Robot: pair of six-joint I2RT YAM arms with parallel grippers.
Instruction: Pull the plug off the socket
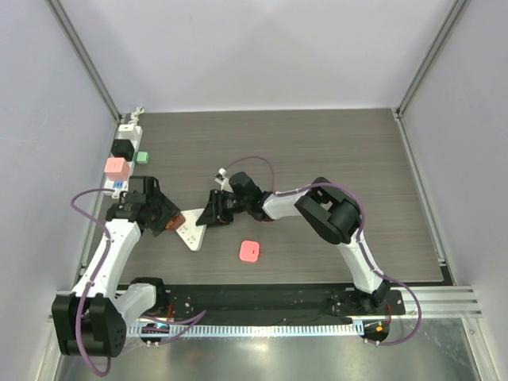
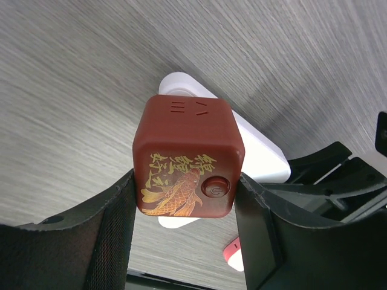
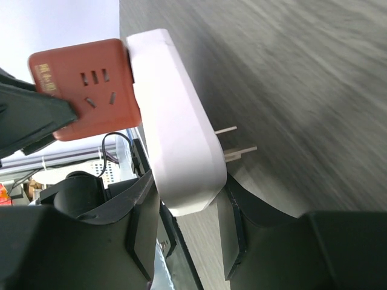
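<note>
A red-brown cube plug (image 2: 187,160) with a gold koi print sits pressed against a flat white adapter (image 2: 260,157). My left gripper (image 2: 186,181) is shut on the cube, one finger on each side. My right gripper (image 3: 188,190) is shut on the white adapter's (image 3: 175,121) near end, and two bare prongs (image 3: 236,142) stick out of its far face. From above, the two grippers (image 1: 171,222) (image 1: 213,213) meet left of the table's middle. The socket (image 1: 129,127) is the white adapter; a long white strip lies along the left edge, away from both grippers.
A black cube (image 1: 123,148) and a pink cube (image 1: 117,167) sit on the strip, with a green piece (image 1: 143,157) beside it. A loose pink block (image 1: 249,252) lies on the table near the front, just right of the adapter. Metal frame posts stand at the table's sides.
</note>
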